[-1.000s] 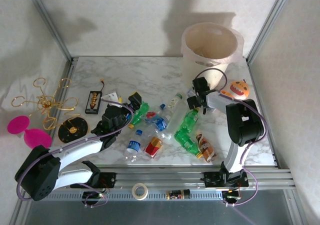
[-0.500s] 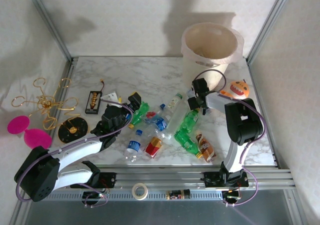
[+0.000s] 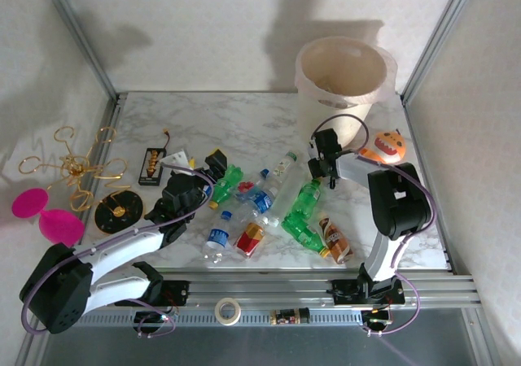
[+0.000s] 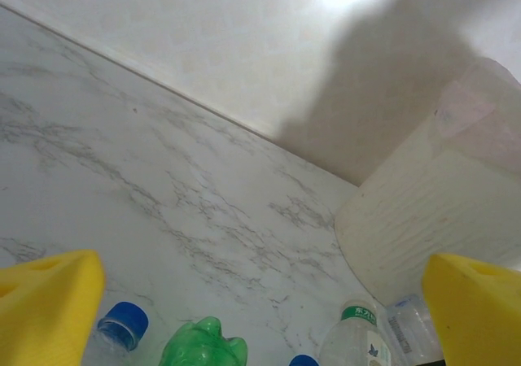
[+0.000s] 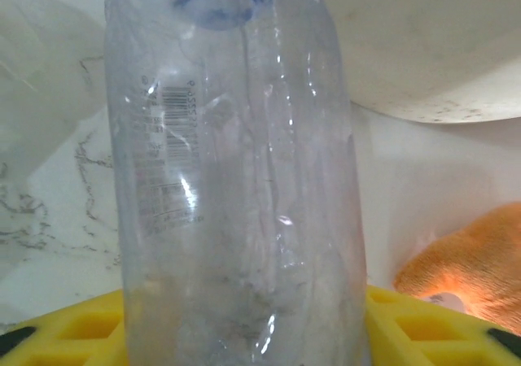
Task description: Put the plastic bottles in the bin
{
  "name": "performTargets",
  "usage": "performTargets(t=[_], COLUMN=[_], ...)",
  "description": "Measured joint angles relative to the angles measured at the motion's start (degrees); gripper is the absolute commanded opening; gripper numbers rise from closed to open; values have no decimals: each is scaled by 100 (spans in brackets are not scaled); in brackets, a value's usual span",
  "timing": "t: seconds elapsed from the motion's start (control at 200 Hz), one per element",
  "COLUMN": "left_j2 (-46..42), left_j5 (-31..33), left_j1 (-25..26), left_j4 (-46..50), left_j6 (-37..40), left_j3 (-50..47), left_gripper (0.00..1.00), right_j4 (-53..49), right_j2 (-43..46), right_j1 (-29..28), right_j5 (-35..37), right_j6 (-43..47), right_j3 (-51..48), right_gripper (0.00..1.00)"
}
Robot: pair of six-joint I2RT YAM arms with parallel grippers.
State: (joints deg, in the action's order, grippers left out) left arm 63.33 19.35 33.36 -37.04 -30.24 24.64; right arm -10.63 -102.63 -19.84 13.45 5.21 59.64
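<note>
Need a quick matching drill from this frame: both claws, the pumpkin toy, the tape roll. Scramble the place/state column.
Things:
1. right claw
2. left claw
3. orange pumpkin-faced toy
4. white roll of tape

Place or state:
A. open, holding nothing
B. on the metal rail at the near edge
C. shut on a clear plastic bottle
D. on the marble table, beside the round cream-white plastic bin

Pairs: 1-C, 2-A, 3-D, 4-B

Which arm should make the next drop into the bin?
Right: the right fingers clamp a clear bottle beside the bin; the left fingers hang open over the pile, farther off.
</note>
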Motion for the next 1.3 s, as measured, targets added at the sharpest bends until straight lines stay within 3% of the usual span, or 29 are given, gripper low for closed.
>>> performTargets(t=[0.095,0.431,0.796,1.087,1.297], left_j2=[-28,-125,-249,-330,-332], left_j5=[22,87,59,-33,-173], left_j1=[-11,-170,-627,-809,-909], left_j4=[15,7,13,74,131], left_j6=[0,-116,-529,-636,-695], left_j3=[-17,-157,-424,-461,-490], left_gripper=[99,100,99,100,100], right_j4=[81,225,269,555,883], right_j2=[221,822,1255,1821,1897], right_j1=[-31,-177,-496,-485,-323], right_j5=[-20,-525,-2406,-3115,-3032], right_j6=[9,9,-352,-754,-1012], right_j3=[-57,-76,291,1394,2291], right_gripper=[47,44,43,41,39])
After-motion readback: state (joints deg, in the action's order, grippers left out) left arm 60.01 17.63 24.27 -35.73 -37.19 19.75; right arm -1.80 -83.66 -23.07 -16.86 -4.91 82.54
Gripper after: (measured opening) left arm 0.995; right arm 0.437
